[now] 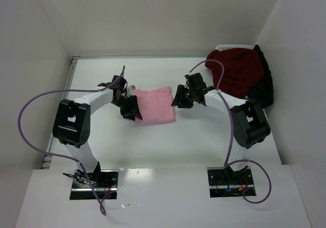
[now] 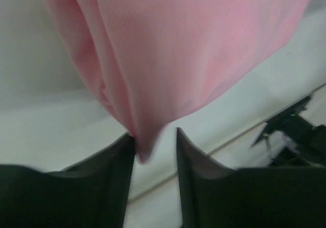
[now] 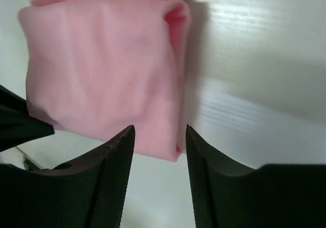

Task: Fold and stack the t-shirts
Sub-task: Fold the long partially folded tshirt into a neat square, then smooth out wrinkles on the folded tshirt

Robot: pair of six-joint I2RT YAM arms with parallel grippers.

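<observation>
A light pink t-shirt point(image 1: 155, 104) lies folded into a rough rectangle in the middle of the table. My left gripper point(image 1: 133, 109) is at its left edge, jaws open; in the left wrist view a corner of the pink cloth point(image 2: 188, 49) reaches between the fingertips of this gripper point(image 2: 155, 136) and touches the left finger. My right gripper point(image 1: 179, 96) is at the shirt's right edge, open and empty; in the right wrist view the shirt's near corner point(image 3: 102, 70) lies just beyond this gripper point(image 3: 159, 131). A dark red t-shirt point(image 1: 237, 72) and a black one point(image 1: 265, 85) lie heaped at the back right.
The heap rests against the right wall by a white rim point(image 1: 229, 47). White walls close the table on the left, back and right. Purple cables point(image 1: 30, 110) loop from both arms. The left gripper's finger point(image 3: 20, 121) shows in the right wrist view.
</observation>
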